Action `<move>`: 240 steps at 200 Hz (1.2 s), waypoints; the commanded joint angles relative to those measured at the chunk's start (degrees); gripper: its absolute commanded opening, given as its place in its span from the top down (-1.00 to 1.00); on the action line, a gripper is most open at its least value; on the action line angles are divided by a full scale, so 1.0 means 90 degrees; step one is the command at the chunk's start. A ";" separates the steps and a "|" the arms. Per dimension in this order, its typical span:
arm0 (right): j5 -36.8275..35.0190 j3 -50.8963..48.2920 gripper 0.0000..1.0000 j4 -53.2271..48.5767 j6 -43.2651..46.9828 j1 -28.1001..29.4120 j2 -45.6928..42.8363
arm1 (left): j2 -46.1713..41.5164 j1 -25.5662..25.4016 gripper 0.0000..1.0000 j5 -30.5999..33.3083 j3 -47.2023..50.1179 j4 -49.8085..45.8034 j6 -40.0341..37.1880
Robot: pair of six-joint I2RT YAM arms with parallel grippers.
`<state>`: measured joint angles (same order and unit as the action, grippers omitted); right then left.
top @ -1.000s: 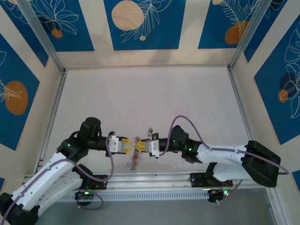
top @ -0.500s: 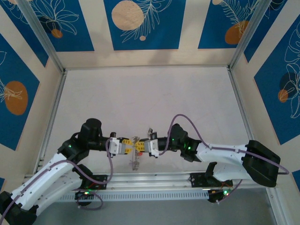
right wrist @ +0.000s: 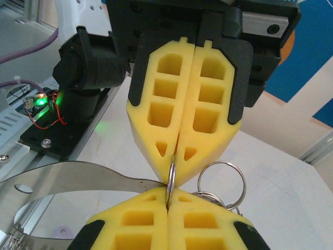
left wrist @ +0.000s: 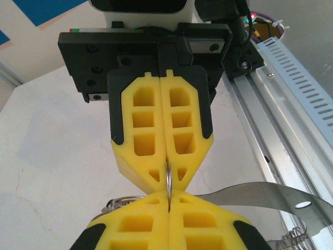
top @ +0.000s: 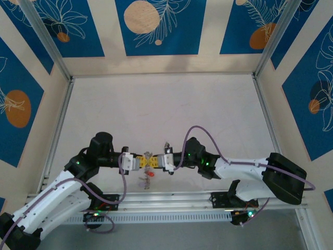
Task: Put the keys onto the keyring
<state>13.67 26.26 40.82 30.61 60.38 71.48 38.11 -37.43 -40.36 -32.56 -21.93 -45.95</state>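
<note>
In the lower centre of the top view the left gripper [top: 140, 162] and the right gripper [top: 160, 161] meet tip to tip above the table [top: 166, 109]. Each has its yellow fingers closed on opposite sides of the same thin keyring [right wrist: 171, 177]. The ring stands on edge between the two pairs of fingertips, and both wrist views see it as a narrow vertical sliver. Its plane therefore seems to run along the line joining the grippers, and neither arm is nearer than the other. A cluster of keys [top: 144, 181] hangs just below the meeting point, towards the bottom of the frame, with a reddish tag among them. In the right wrist view a second ring [right wrist: 225, 179] sits just right of the pinch, and a flat grey metal band [right wrist: 78, 179] sweeps off to the lower left. Any threading move would likely depend on one gripper letting go without the ring tipping. A second ago the fingertips were slightly apart and the left fingers were not fully closed. Now they are shut, and the hanging keys have shifted a little leftwards and downwards.
</note>
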 commanded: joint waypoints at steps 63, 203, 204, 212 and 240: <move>-0.1061 0.0564 0.40 -0.0990 -0.0541 0.0057 -0.0042 | 0.0805 -0.0577 1.00 0.1972 -0.1373 -0.1719 -0.0411; -0.0916 -0.0200 1.00 0.0724 -0.0626 0.0058 -0.0224 | 0.0635 -0.0904 0.49 0.2212 -0.1214 -0.1401 -0.0089; -0.0900 -0.0221 1.00 0.0756 -0.0622 0.0058 -0.0226 | 0.0622 -0.0893 0.49 0.2212 -0.1196 -0.1391 -0.0089; -0.0854 -0.0311 1.00 0.1011 -0.0589 0.0053 -0.0276 | 0.0504 -0.0898 0.48 0.2138 -0.1092 -0.1315 -0.0073; -0.0352 -0.0343 1.00 0.1084 -0.0585 -0.0044 -0.0458 | 0.0192 -0.0897 0.47 0.1952 -0.0789 -0.1006 0.0051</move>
<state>5.17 22.92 43.35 24.25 60.62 70.15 41.58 -44.93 -19.44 -41.89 -34.52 -46.78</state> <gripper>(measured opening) 0.066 0.264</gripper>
